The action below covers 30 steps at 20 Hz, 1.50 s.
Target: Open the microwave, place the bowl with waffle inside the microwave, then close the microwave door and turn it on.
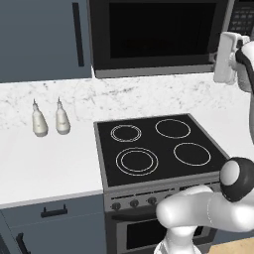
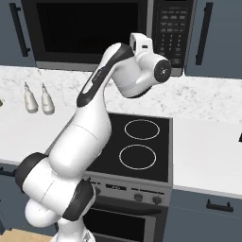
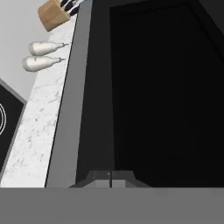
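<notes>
Tool (image 3: 110, 177) pinched fully closed, nothing between fingertips, raised close against microwave door (image 3: 162, 87). Door's dark glass directly ahead of tool, grey door edge just beside fingertips. Door appears closed on microwave (image 1: 158, 34), mounted above stove (image 1: 154, 149). Keypad strip (image 2: 171, 30) beside arm's wrist. Two white bottles (image 1: 49, 119) on counter (image 1: 44, 163), well apart from tool. Knife block (image 3: 54, 13) beyond bottles.

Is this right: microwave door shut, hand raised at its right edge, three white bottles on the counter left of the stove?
Not quite: there are two white bottles, not three, as the left base view shows. The rest holds: the microwave door is shut, the hand is raised at its right edge, and the bottles stand on the counter left of the stove.
</notes>
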### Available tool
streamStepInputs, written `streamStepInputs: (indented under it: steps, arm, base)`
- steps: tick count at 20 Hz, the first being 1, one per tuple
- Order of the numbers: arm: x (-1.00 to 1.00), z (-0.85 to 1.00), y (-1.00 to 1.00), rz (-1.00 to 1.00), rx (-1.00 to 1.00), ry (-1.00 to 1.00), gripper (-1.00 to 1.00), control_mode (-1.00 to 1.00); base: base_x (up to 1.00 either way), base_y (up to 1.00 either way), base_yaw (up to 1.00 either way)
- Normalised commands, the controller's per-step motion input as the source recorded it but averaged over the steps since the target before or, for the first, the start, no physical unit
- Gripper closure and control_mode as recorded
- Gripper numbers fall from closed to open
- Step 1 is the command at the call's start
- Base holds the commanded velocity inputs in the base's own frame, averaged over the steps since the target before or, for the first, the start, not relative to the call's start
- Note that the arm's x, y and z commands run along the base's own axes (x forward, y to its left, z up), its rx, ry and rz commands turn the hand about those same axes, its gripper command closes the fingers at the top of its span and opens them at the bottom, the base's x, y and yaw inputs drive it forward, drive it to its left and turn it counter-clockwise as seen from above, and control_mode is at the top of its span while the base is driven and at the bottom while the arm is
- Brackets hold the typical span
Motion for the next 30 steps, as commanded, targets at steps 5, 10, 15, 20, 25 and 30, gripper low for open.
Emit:
streamStepInputs:
  steps: [5,10,15,20,25,30]
  arm:
    - [0.01,0.00,-0.78,0.00,0.09,-0.03,1.00,-1.00]
    - [0.00,-0.01,-0.81,0.00,0.01,-0.02,1.00,-1.00]
    - [0.00,-0.10,-0.39,0.00,0.00,-0.05,1.00,-1.00]
    - [0.00,-0.05,0.00,0.00,0.01,-0.09,1.00,-1.00]
    - [0.06,-0.15,0.09,0.00,0.01,-0.03,1.00,-1.00]
    - [0.41,-0.35,0.15,0.00,0.01,0.00,1.00,-1.00]
  base:
    - [0.00,0.00,0.00]
    - [0.00,0.00,0.00]
    - [0.00,0.00,0.00]
    - [0.00,0.00,0.00]
    - [0.00,0.00,0.00]
    - [0.00,0.00,0.00]
